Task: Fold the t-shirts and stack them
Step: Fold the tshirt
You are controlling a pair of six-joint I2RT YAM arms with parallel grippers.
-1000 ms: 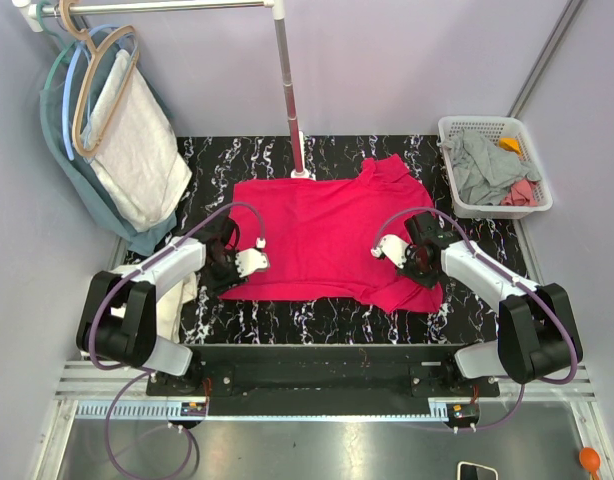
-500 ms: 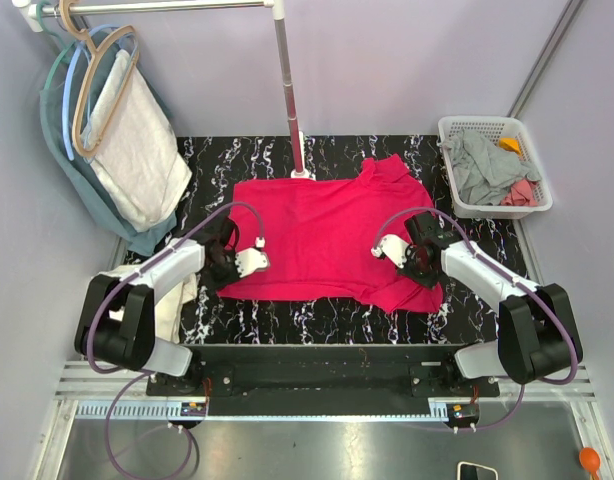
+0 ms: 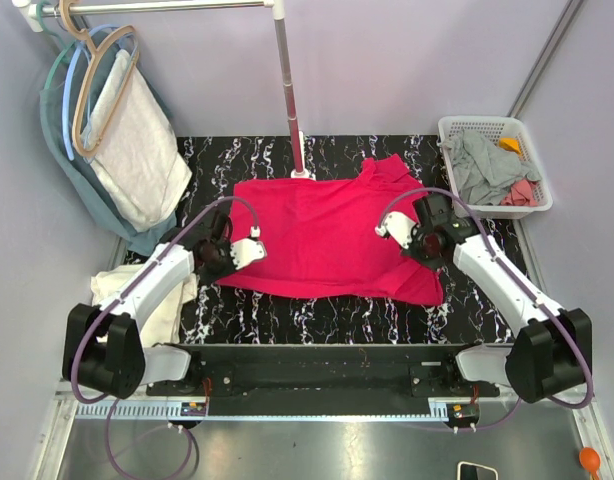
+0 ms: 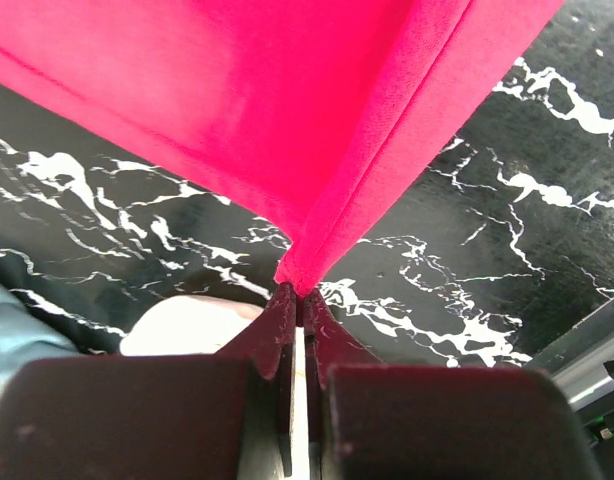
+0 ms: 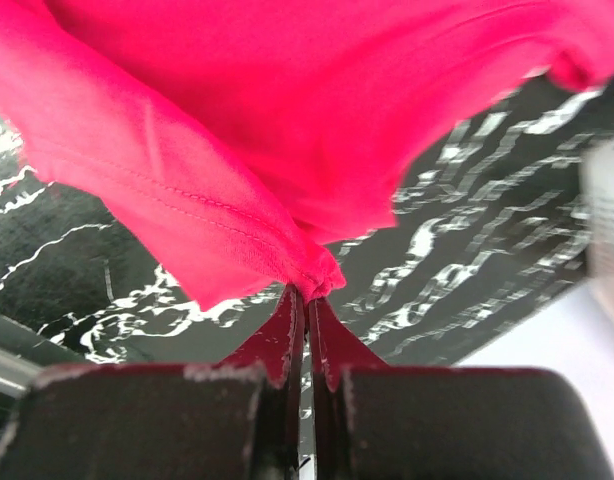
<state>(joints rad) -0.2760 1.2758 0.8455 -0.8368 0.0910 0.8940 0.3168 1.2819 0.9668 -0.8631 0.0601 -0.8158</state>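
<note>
Crimson t-shirt [image 3: 327,235]: is lying spread across the middle of the black marble table [image 3: 387,150], with its collar end pointing toward the far right.
Left gripper [image 4: 295,298]: is pinching the shirt's near-left corner, with the jaws squeezed together on a small fold of red cloth at the fingertips.
Right gripper [image 5: 307,298]: is clamping a bunched bit of hem on the shirt's right side, with the jaws closed tight on it.
Cloth at the grips: is rising in taut folds from both pinch points, and the marble is showing underneath in both wrist views.
Cream-white t-shirt [image 3: 157,300]: is sitting crumpled at the left edge of the table, beneath the left arm.
Basket [image 3: 482,121]: is standing at the far right corner, holding a grey t-shirt [image 3: 482,165] and a pink t-shirt [image 3: 524,192].
Rack pole [image 3: 287,90]: is standing at the table's far edge, just behind the crimson shirt.
Hangers, far left: are carrying a pale speckled cloth [image 3: 137,150] over a teal garment [image 3: 82,190].
</note>
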